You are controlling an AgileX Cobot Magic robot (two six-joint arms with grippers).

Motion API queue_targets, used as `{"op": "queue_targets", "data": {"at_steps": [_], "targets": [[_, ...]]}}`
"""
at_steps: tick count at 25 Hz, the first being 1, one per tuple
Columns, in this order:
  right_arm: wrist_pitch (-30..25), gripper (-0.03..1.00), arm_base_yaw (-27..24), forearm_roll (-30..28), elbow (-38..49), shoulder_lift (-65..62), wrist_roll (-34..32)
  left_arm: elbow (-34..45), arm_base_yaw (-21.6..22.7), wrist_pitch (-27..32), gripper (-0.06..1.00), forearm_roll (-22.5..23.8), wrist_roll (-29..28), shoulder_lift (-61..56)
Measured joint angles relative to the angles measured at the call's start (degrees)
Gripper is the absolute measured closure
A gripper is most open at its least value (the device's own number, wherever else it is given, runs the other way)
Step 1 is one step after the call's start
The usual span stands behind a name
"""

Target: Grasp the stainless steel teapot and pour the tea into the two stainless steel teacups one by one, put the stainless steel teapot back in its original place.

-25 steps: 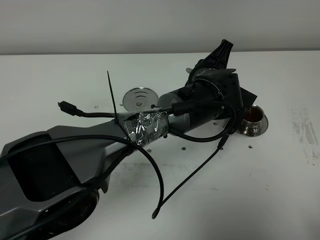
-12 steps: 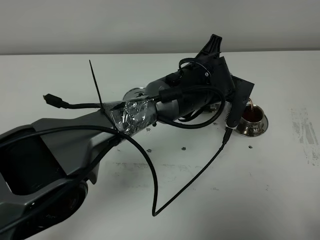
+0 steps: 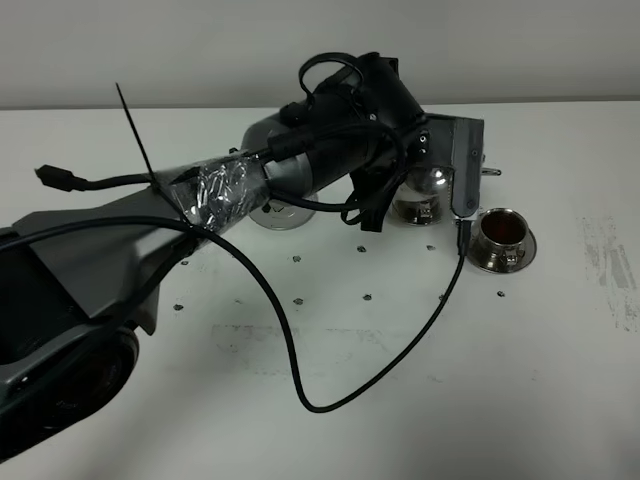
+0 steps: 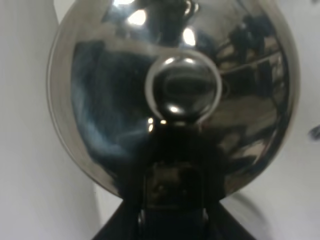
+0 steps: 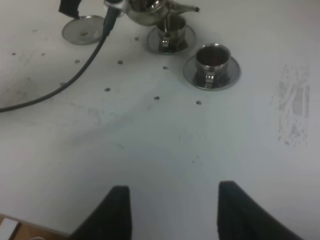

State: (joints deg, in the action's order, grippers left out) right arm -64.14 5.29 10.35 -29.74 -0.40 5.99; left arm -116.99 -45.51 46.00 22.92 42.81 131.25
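My left gripper (image 3: pixel 447 172) is shut on the handle of the stainless steel teapot (image 3: pixel 427 182) and holds it in the air above the farther-left teacup. The left wrist view is filled by the teapot's lid and knob (image 4: pixel 182 90), seen from above. The other teacup (image 3: pixel 503 231) stands on its saucer to the right and holds brown tea. The round coaster (image 3: pixel 283 214) lies to the left, partly behind the arm. My right gripper (image 5: pixel 172 210) is open and empty, high over the table. From it I see the teapot (image 5: pixel 150 7), both teacups (image 5: pixel 171 28) (image 5: pixel 212 58) and the coaster (image 5: pixel 82 30).
A black cable (image 3: pixel 300 380) loops from the left arm across the white table (image 3: pixel 560 350). Small dark specks dot the table (image 5: pixel 157 98). A scuffed patch (image 3: pixel 610 270) marks the right side.
The left gripper turned with the teapot but hardly moved from its place. The teapot came back from its pouring tilt.
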Motion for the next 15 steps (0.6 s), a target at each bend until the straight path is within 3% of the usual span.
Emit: {"op": "queue_targets", "data": {"at_steps": [7, 15], "targets": [[0.21, 0.58, 0.0, 0.0, 0.0, 0.0, -1.93, 1.66, 0.0, 2.52, 0.7, -10.66, -3.2, -5.87], [0.21, 0.58, 0.0, 0.0, 0.0, 0.0, -2.18, 13.42, -0.18, 0.88, 0.7, -19.11, -3.09, -13.47]]}}
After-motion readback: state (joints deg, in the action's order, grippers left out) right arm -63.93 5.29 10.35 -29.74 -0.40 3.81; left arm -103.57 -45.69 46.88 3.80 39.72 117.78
